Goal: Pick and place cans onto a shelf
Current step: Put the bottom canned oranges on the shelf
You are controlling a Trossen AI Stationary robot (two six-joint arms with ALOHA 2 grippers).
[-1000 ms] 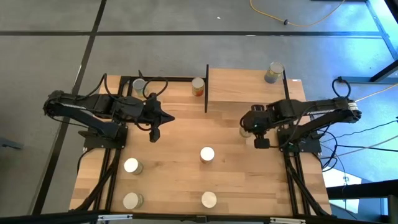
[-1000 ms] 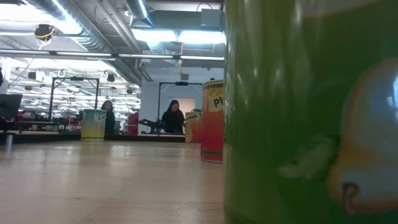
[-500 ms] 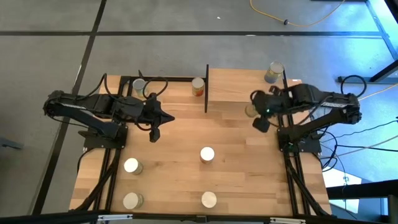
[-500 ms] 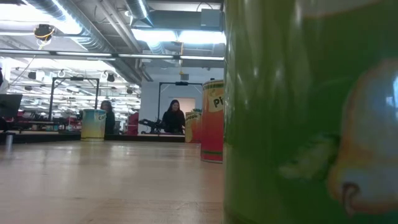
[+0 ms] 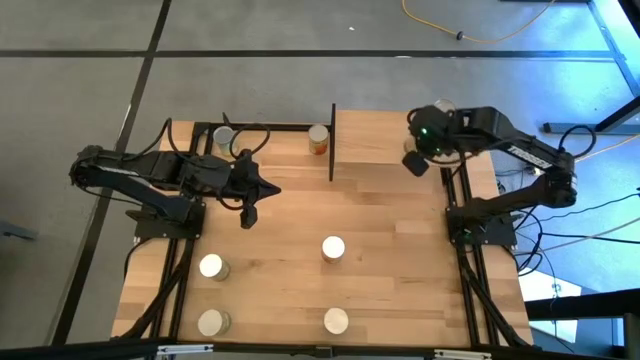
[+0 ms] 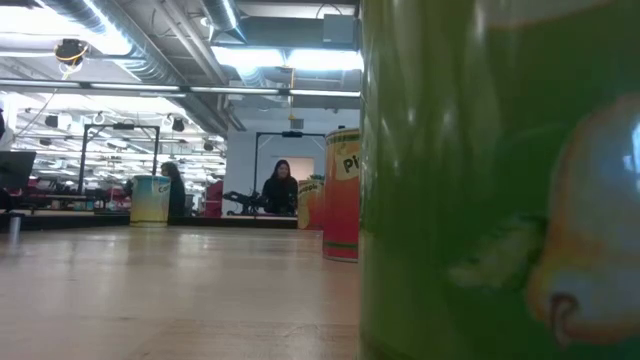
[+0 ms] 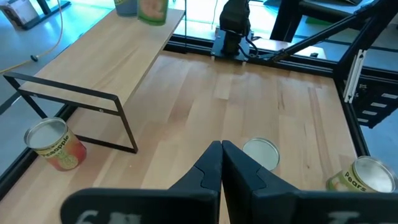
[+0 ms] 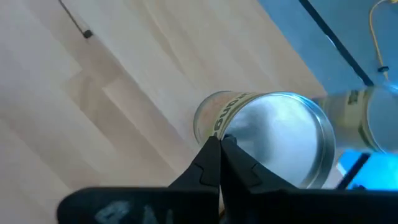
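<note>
Pale silver tops cap the cans (image 5: 333, 248), one label orange-red (image 7: 57, 149), another green (image 6: 500, 180), on the light-wood tabletop (image 5: 300, 220) beside the black-framed shelf (image 5: 380, 140).

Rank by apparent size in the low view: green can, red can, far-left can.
1. green can, nearest the camera
2. red can
3. far-left can
Nearness drives this order; their true sizes stay unsure.

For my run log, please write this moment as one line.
right claw: at can, over shelf | left claw: shut, idle
</note>
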